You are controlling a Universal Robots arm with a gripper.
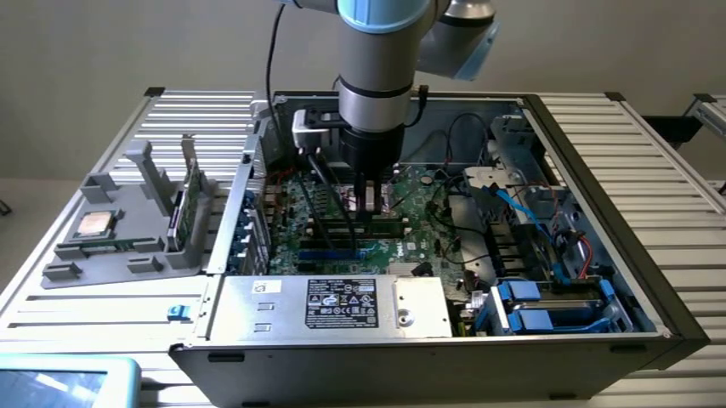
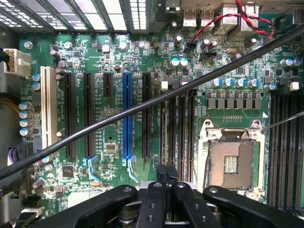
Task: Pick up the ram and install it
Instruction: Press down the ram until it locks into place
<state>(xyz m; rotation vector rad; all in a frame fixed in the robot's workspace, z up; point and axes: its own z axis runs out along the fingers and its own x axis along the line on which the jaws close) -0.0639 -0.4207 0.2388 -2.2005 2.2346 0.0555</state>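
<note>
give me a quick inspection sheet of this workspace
surface: slatted metal table carrying an open computer case
job's things: ram cannot be told apart from the dark memory slots beneath the claw; processor socket is empty
clutter: grey holder on the exterior view's left, with a silver processor chip lying in it
grippers: claw shut, low over the motherboard beside the socket; it holds nothing
cables: black cable runs slantwise across the board; red and black twisted wires by the rear ports
surroundings: plain wall; screen corner by the table's near edge
</note>
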